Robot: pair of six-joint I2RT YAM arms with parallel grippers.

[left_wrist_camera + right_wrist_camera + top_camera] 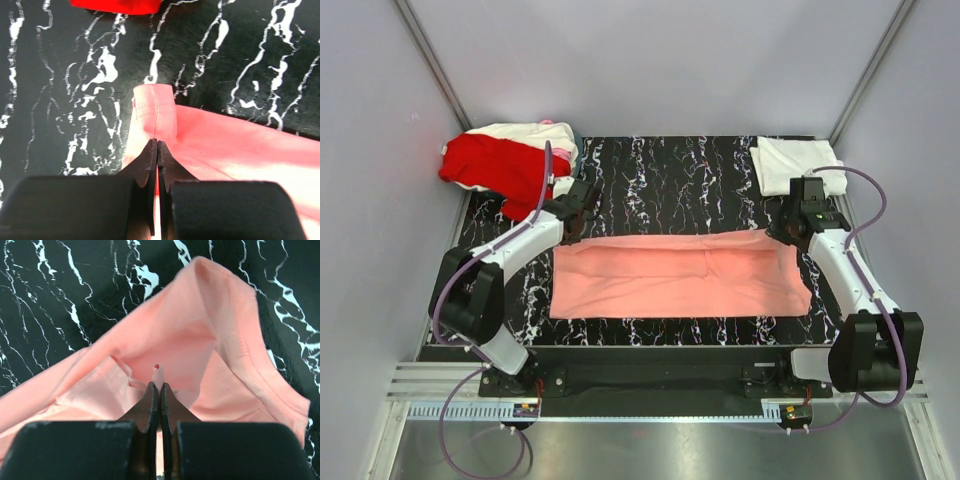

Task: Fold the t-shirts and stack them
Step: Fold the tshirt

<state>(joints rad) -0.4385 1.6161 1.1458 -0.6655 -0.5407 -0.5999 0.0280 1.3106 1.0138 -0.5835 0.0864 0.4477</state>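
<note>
Marbled table (pixel 670 170): left claw (pixel 157 145) and right claw (pixel 159 386) grip corners of the salmon-pink tee (pixel 680 280); red tee (pixel 485 165), white tee (pixel 790 160) beyond.

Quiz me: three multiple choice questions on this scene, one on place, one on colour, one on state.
1. Where is the folded white shirt? A far right corner of the table; B far left corner; C near edge.
2. Colour of the spread shirt? A blue; B salmon pink; C green.
3. The left end effector is: A wide open; B shut on the spread shirt; C out of view.
Answers: A, it lies beyond the right arm; B, plain in all views; B, its fingers pinch a corner.
</note>
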